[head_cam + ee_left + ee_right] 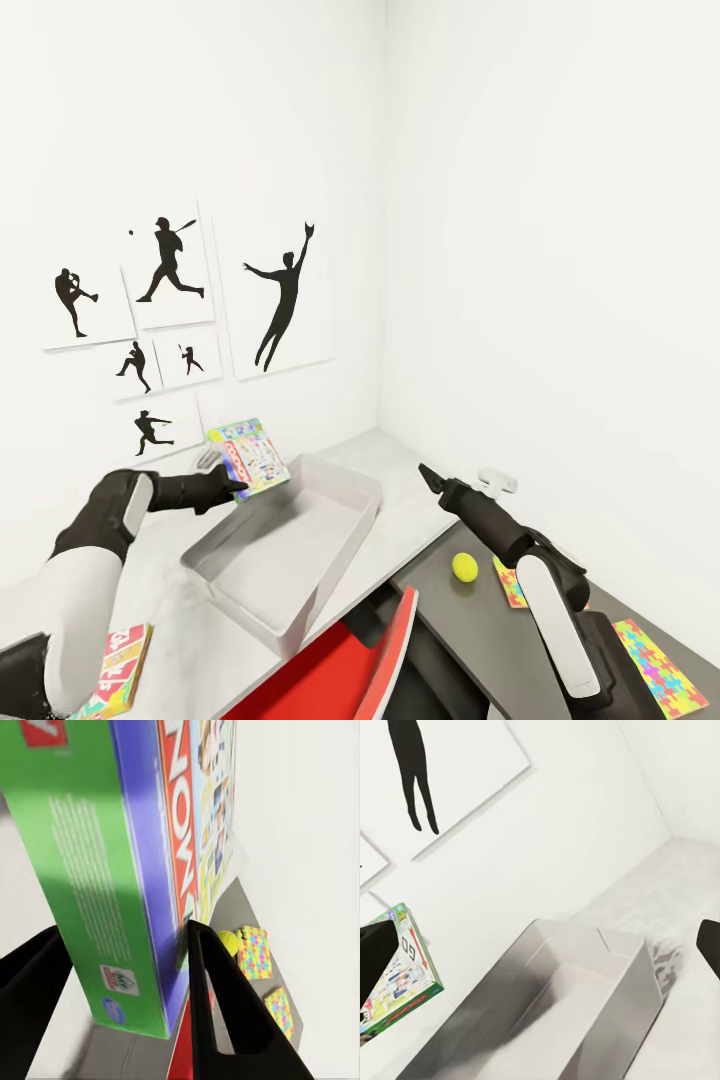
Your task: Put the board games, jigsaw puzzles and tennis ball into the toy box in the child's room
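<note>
Your left pincer point(232, 487) is clamped on a board game point(249, 457), one black finger point(225, 1012) on each broad face of the box, as the left wrist view shows. In the head view the box is in the air, clear of the bench point(400, 480), above the far left corner of the toy box point(290, 545). Its printed cover is tilted up toward the head camera, and its long axis runs from the pincer up and away toward the wall with the silhouette posters point(285, 295). The green side and blue edge of the box face the wrist camera.

The toy box sits on the pale part of the bench, its long axis running diagonally from near left to far right, toward the room corner.

Your right pincer point(427, 473) hovers above the bench, right of the toy box and apart from it, pointing toward the corner; you cannot tell how wide it stands.

The tennis ball point(464, 567) lies on the dark lower section beside the right arm. One jigsaw puzzle point(513, 588) is just beyond it, another point(662, 668) nearer the right edge. A second board game point(118, 668) lies flat at the near left. A red chair back point(390, 640) shows below.
</note>
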{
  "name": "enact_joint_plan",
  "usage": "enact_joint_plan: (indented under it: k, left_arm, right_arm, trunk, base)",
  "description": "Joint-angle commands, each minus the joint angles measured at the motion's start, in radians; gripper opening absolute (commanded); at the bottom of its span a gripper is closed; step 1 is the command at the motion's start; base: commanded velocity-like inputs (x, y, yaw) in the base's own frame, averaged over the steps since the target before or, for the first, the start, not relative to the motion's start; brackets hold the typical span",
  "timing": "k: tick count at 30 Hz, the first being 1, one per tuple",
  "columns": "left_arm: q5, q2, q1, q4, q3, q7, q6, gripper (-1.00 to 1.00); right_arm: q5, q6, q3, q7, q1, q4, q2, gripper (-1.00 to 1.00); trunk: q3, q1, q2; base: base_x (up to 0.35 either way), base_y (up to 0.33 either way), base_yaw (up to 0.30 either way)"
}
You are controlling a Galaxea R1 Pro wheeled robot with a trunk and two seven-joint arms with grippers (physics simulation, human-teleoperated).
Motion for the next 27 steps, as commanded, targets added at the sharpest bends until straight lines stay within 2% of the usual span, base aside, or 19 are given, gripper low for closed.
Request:
enact_joint_plan:
  k: [1, 6, 11, 14, 19, 27]
  left_arm:
    - [0.003, 0.000, -0.004, 0.007, 0.003, 0.000, 0.008, -1.00]
    - [0.002, 0.005, -0.044, 0.109, 0.002, 0.002, 0.008, -1.00]
    - [0.002, 0.010, -0.054, 0.206, 0.001, 0.002, 0.008, -1.00]
    - [0.002, 0.021, -0.056, 0.249, 0.001, 0.001, 0.008, -1.00]
    - [0.002, 0.026, -0.056, 0.267, 0.000, 0.001, 0.008, -1.00]
    - [0.002, 0.028, -0.057, 0.272, -0.002, 0.001, 0.008, -1.00]
  right_arm:
    - [-0.003, 0.004, 0.000, 0.001, 0.000, 0.000, -0.001, 1.00]
    - [-0.003, 0.004, 0.000, 0.000, 0.000, 0.000, 0.000, 1.00]
    - [-0.003, 0.003, 0.000, -0.001, 0.000, 0.001, 0.001, 1.00]
    - [-0.003, 0.003, 0.000, -0.001, 0.000, 0.006, 0.001, 1.00]
    - [-0.003, 0.003, 0.000, 0.000, 0.000, 0.025, 0.002, 1.00]
    - [-0.003, 0.003, 0.000, 0.001, 0.000, 0.030, 0.002, 1.00]
  trunk:
    - [0.000, 0.000, -0.001]
    - [0.000, 0.000, -0.001]
    - [0.000, 0.000, -0.001]
    - [0.000, 0.000, -0.001]
    - [0.000, 0.000, -0.001]
    - [0.000, 0.000, -0.001]
  base:
    - [0.000, 0.000, 0.000]
    - [0.000, 0.000, 0.000]
    - [0.000, 0.000, 0.000]
    - [0.000, 0.000, 0.000]
    - [-0.018, 0.000, 0.000]
    - [-0.193, 0.000, 0.000]
